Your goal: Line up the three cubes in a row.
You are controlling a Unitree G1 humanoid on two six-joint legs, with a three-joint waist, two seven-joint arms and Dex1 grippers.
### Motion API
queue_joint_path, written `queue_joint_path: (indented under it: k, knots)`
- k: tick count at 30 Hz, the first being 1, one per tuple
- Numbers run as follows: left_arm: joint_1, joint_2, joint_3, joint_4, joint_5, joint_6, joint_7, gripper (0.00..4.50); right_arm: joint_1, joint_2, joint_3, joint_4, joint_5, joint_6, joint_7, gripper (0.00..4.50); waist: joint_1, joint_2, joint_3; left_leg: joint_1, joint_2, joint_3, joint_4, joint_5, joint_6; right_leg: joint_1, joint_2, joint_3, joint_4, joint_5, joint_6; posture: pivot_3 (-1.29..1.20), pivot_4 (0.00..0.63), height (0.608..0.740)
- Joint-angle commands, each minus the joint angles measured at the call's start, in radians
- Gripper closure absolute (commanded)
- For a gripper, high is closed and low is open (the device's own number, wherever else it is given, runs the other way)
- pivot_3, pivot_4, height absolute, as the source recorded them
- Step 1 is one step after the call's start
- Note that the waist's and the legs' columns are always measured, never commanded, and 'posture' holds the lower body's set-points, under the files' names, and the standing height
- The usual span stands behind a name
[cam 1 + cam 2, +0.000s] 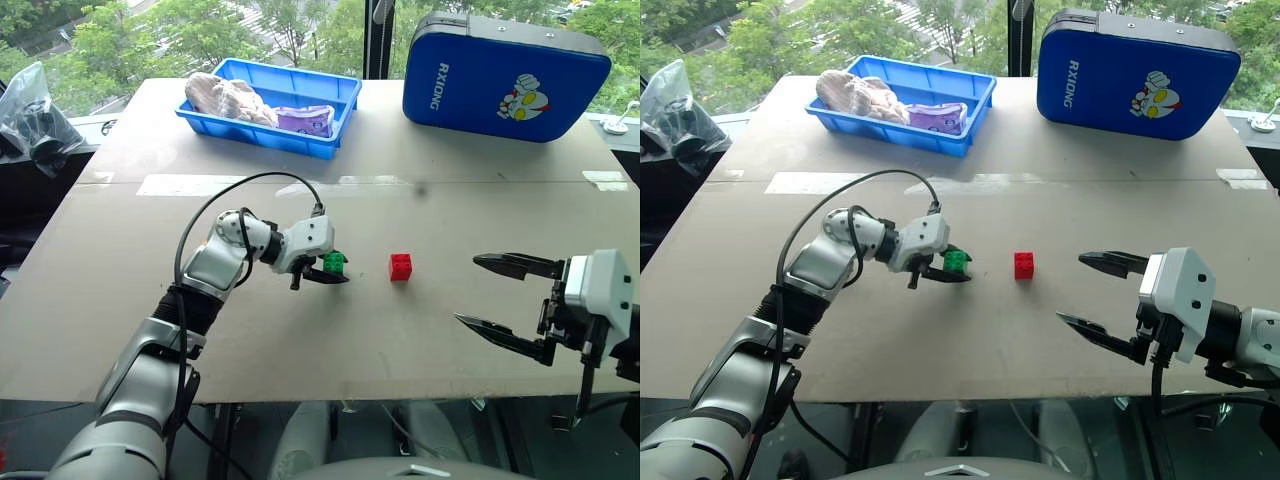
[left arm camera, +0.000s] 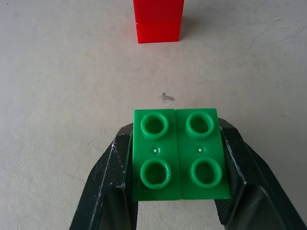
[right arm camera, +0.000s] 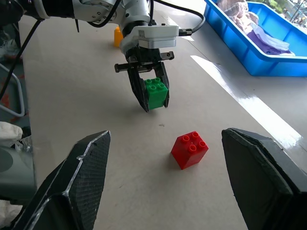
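My left gripper (image 1: 335,270) is shut on the green cube (image 1: 334,262), pinching its two sides with the studs facing up, low over the brown table (image 1: 300,340). The red cube (image 1: 400,266) stands on the table a short way to the right of the green one, with bare table between them. In the right wrist view the yellow-orange cube (image 3: 117,37) sits on the table behind my left arm. My right gripper (image 1: 468,290) hangs open near the front right, its fingers wide apart and pointing toward the red cube (image 3: 189,149), with nothing between them.
A blue tray (image 1: 340,105) with cloth items stands at the back centre. A blue case (image 1: 500,75) stands at the back right. A clear plastic bag with black things in it sits off the table's left edge. The table's front edge runs just below my arms.
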Motion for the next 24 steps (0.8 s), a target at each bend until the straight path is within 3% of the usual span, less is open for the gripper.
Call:
queue_joint_path:
  k: [1,5,6,7,10,12,18,24]
  knots:
    - [0.003,0.004,0.012,0.001,0.002,-0.026,-0.010,3.16,0.005,-0.012,-0.044,-0.028,0.013,-0.010,-0.008,0.67,0.000,0.000,0.000,0.000,0.000,0.000,0.000,0.000,0.000,0.000,0.000,0.000,0.000,0.000,0.000,0.00,0.150,0.740]
    - [0.006,0.003,0.011,0.015,0.003,-0.032,-0.020,3.16,0.011,-0.013,-0.049,-0.030,0.016,-0.010,-0.009,0.67,0.000,0.000,0.000,0.000,0.000,0.000,0.000,0.000,0.000,0.000,0.000,0.000,0.000,0.000,0.000,0.00,0.150,0.740]
    - [0.006,0.003,0.011,0.017,0.002,-0.031,-0.023,2.16,0.011,-0.013,-0.049,-0.030,0.016,-0.010,-0.010,0.67,0.000,0.000,0.000,0.000,0.000,0.000,0.000,0.000,0.000,0.000,0.000,0.000,0.000,0.000,0.000,0.00,0.150,0.740]
    - [0.004,0.003,0.012,0.024,0.004,-0.035,-0.023,1.96,0.010,-0.014,-0.048,-0.029,0.015,-0.010,-0.011,0.67,0.000,0.000,0.000,0.000,0.000,0.000,0.000,0.000,0.000,0.000,0.000,0.000,0.000,0.000,0.000,0.00,0.150,0.740]
    - [0.002,0.000,0.018,0.037,0.012,-0.054,-0.008,0.58,0.009,-0.016,-0.047,-0.028,0.016,-0.009,-0.013,0.67,0.000,0.000,0.000,0.000,0.000,0.000,0.000,0.000,0.000,0.000,0.000,0.000,0.000,0.000,0.000,0.00,0.150,0.740]
    - [0.006,0.002,0.022,0.032,0.012,-0.061,-0.005,0.02,0.007,-0.017,-0.042,-0.026,0.016,-0.010,-0.014,0.67,0.000,0.000,0.000,0.000,0.000,0.000,0.000,0.000,0.000,0.000,0.000,0.000,0.000,0.000,0.000,0.00,0.150,0.740]
    - [0.055,0.061,0.108,-0.108,-0.077,0.048,-0.019,0.02,-0.004,-0.017,-0.028,-0.008,0.009,-0.020,-0.004,0.67,-0.002,0.000,0.000,0.000,0.000,0.000,0.000,0.000,0.000,0.000,0.000,0.000,0.000,0.000,0.000,0.00,0.150,0.740]
    - [0.182,0.191,0.292,-0.311,-0.230,0.250,0.008,0.02,-0.036,-0.015,0.013,0.025,-0.005,-0.040,0.020,0.67,-0.005,0.000,0.000,0.001,0.002,0.000,0.000,0.000,0.000,0.000,0.000,0.001,0.000,0.000,0.000,0.00,0.150,0.740]
